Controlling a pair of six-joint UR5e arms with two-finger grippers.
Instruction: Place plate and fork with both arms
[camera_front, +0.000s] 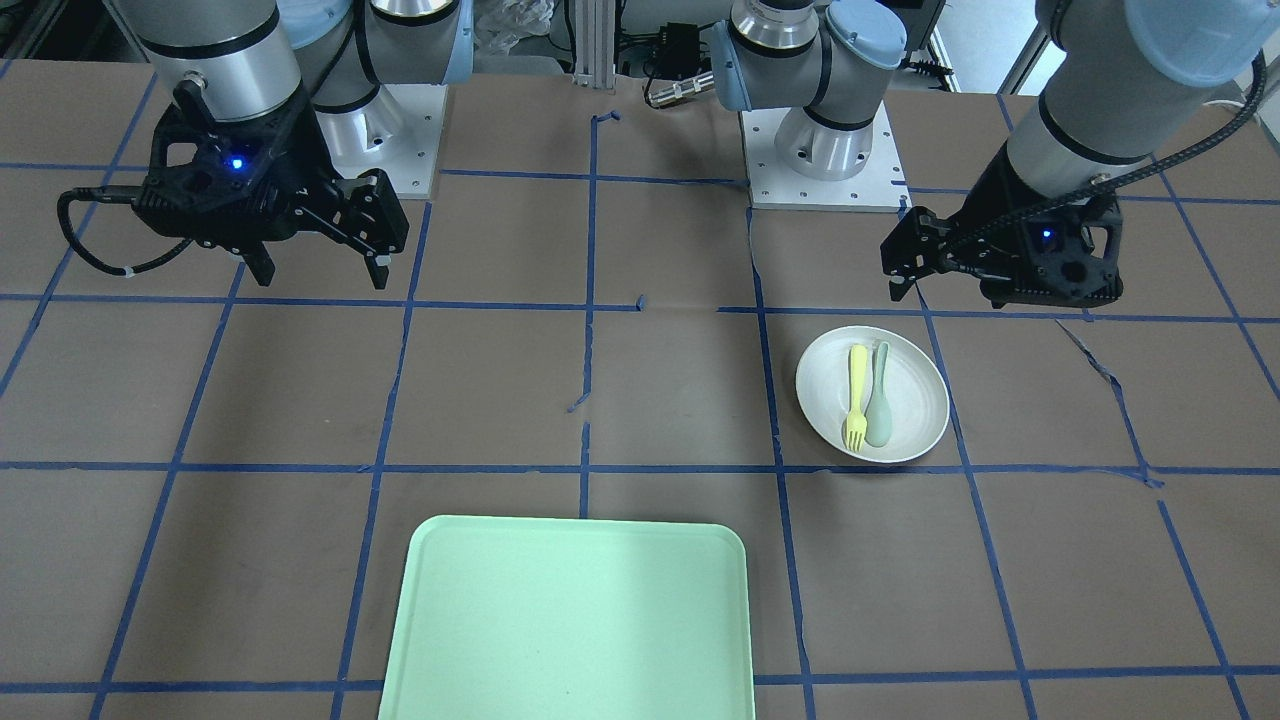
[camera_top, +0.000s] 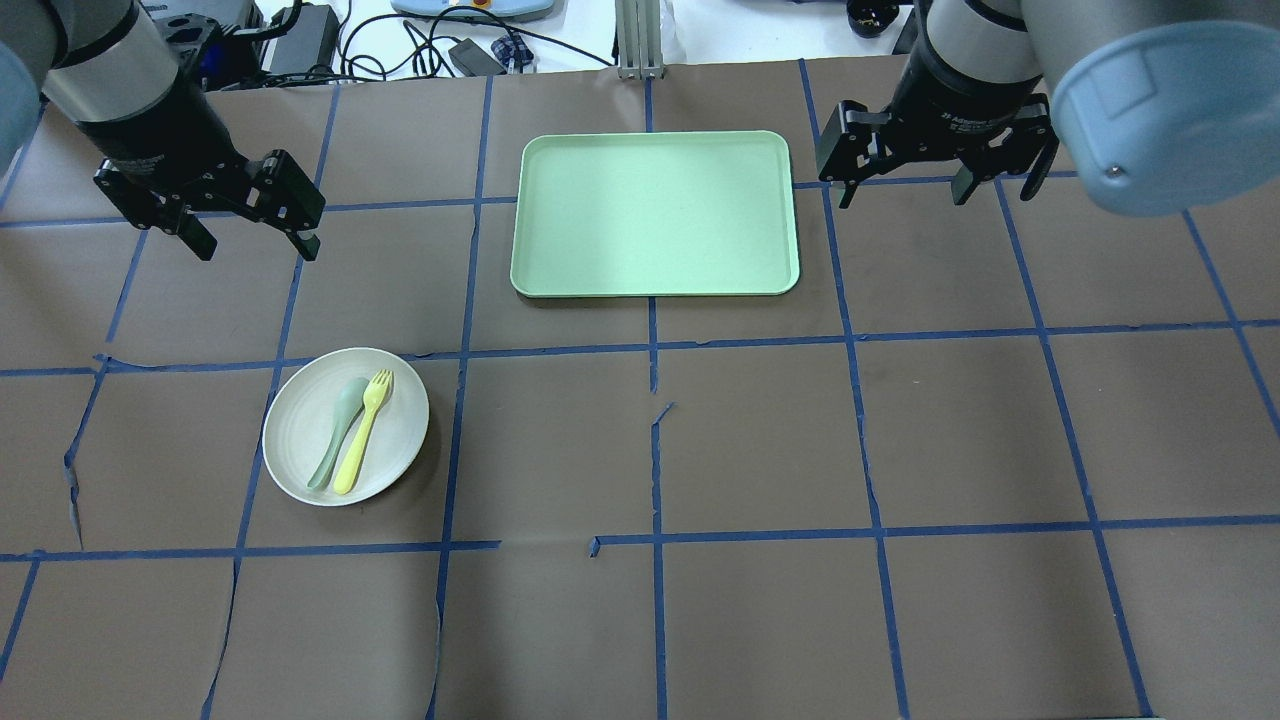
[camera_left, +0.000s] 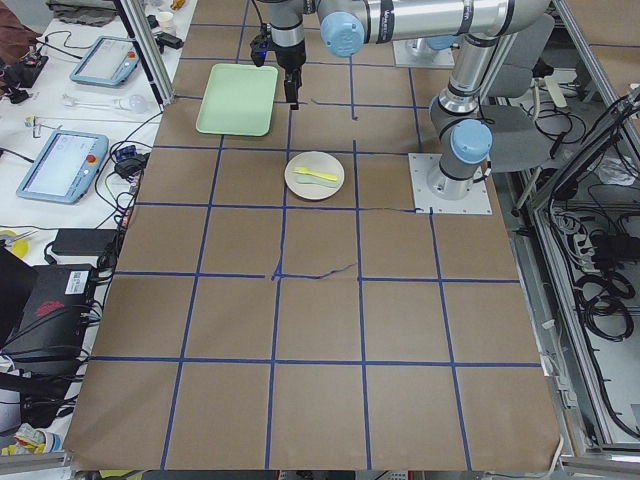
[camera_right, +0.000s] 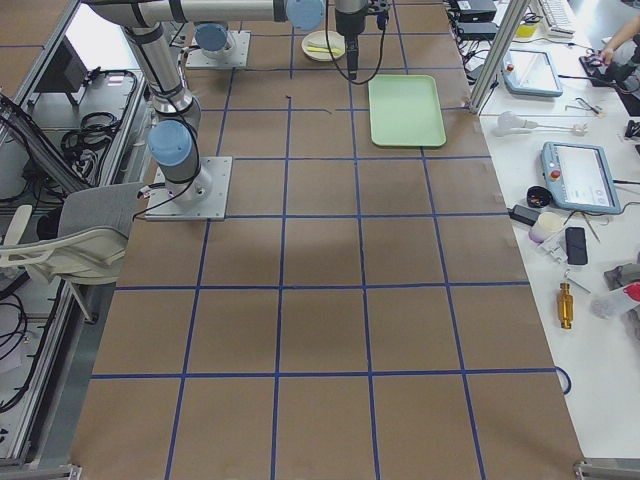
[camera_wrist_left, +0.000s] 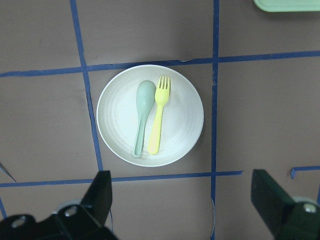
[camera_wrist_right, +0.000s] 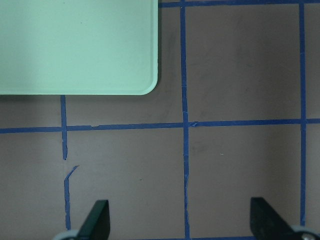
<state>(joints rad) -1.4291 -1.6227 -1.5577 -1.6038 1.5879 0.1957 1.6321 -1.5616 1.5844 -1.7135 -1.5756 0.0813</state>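
Observation:
The off-white plate (camera_top: 295, 430) lies on the brown table in front of my left arm, with the pale-yellow fork (camera_top: 365, 440) and a grey-green spoon (camera_top: 338, 440) side by side on it. In the front-facing view the plate (camera_front: 920, 400) holds the fork (camera_front: 856, 395) left of the spoon (camera_front: 880, 400). My left gripper (camera_top: 255, 250) is open and empty, held above the table beyond the plate. The left wrist view shows the plate (camera_wrist_left: 117, 120) and fork (camera_wrist_left: 157, 117) ahead of the open fingers (camera_wrist_left: 100, 195). My right gripper (camera_top: 905, 195) is open and empty beside the tray's right edge.
A mint-green rectangular tray (camera_top: 655, 215) lies at the table's far middle; it also shows in the front-facing view (camera_front: 570, 620) and its corner in the right wrist view (camera_wrist_right: 75, 45). Blue tape lines cross the brown table top, with breaks in the tape near the middle.

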